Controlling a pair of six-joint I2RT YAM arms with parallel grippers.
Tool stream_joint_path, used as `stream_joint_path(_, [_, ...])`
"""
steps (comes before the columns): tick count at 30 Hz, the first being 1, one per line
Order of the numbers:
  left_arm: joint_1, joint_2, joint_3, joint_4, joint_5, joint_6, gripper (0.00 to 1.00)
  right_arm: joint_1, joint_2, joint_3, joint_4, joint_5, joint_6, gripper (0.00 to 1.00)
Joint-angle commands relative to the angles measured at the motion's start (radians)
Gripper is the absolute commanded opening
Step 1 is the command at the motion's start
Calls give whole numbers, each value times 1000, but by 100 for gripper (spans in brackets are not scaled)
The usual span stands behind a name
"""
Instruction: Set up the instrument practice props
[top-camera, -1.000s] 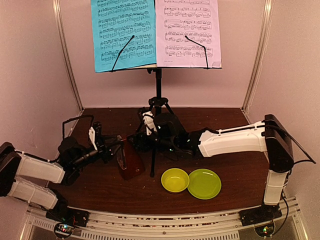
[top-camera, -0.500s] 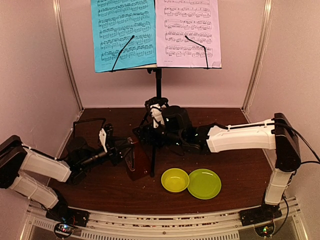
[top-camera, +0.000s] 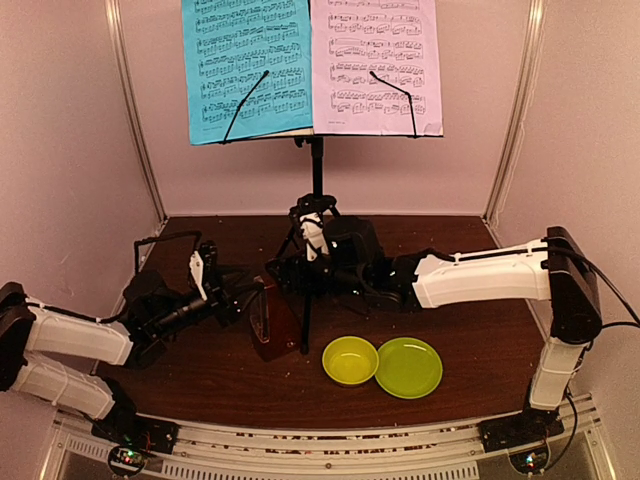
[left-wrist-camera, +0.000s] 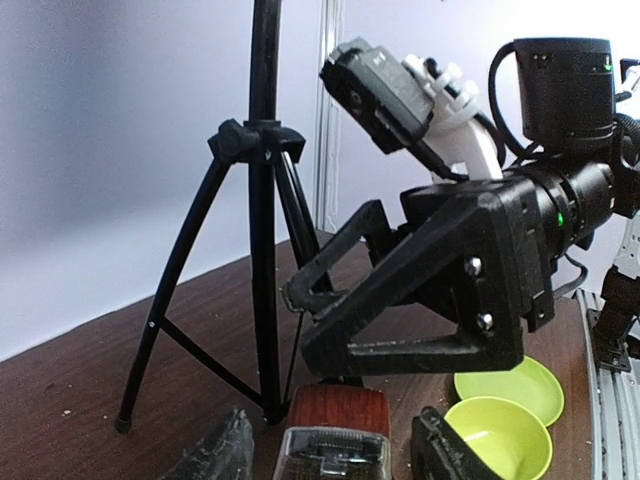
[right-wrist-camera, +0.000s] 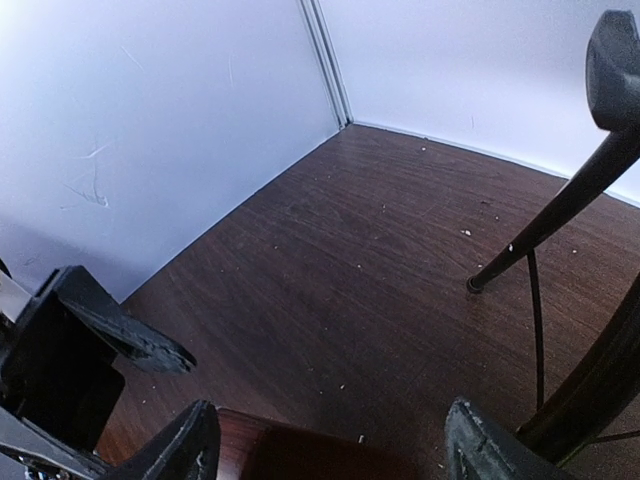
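Observation:
The black tripod music stand (top-camera: 316, 190) stands at mid-table, holding a blue sheet (top-camera: 245, 65) and a pale lilac sheet (top-camera: 375, 60) side by side. The brown wooden metronome (top-camera: 272, 320) stands upright on the table next to the stand's front leg. My left gripper (top-camera: 243, 295) is open around it; in the left wrist view the metronome (left-wrist-camera: 338, 425) sits between the fingers (left-wrist-camera: 215, 455) with gaps on both sides. My right gripper (top-camera: 285, 272) hovers open just above it, the metronome's top (right-wrist-camera: 300, 455) showing between its wide-apart fingertips (right-wrist-camera: 190, 445).
A yellow-green bowl (top-camera: 350, 360) and a green plate (top-camera: 408, 367) lie side by side near the front edge, right of the metronome. The tripod legs (left-wrist-camera: 262, 200) spread over the table's middle. Pale walls close in the back and both sides.
The left arm carried the metronome rightward to the stand's front leg, set it upright, then widened its jaws off it. The right gripper shifted slightly back and right.

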Motion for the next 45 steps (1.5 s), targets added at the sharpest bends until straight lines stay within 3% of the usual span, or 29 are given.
stream_joint_path(1, [26, -53, 10, -31, 38, 17, 58, -1, -31, -28, 33, -24, 11, 78])
stream_joint_path(6, [46, -76, 27, -119, 108, 37, 60, 0, -43, -45, 49, -39, 24, 77])
stream_joint_path(18, [62, -5, 67, -112, 186, 34, 61, 7, -21, -57, 63, -59, 44, 77])
stream_joint_path(28, [63, 18, 82, -114, 209, 42, 47, 7, -1, -98, 65, -38, 57, 77])
stream_joint_path(35, [66, 9, 58, -125, 195, 44, 55, 7, 3, -130, 59, -29, 46, 77])
stream_joint_path(42, [77, 14, 54, -120, 196, 44, 55, 7, 3, -141, 62, -25, 45, 77])
stream_joint_path(45, [85, 17, 52, -125, 196, 47, 61, 7, 2, -142, 60, -24, 43, 77])
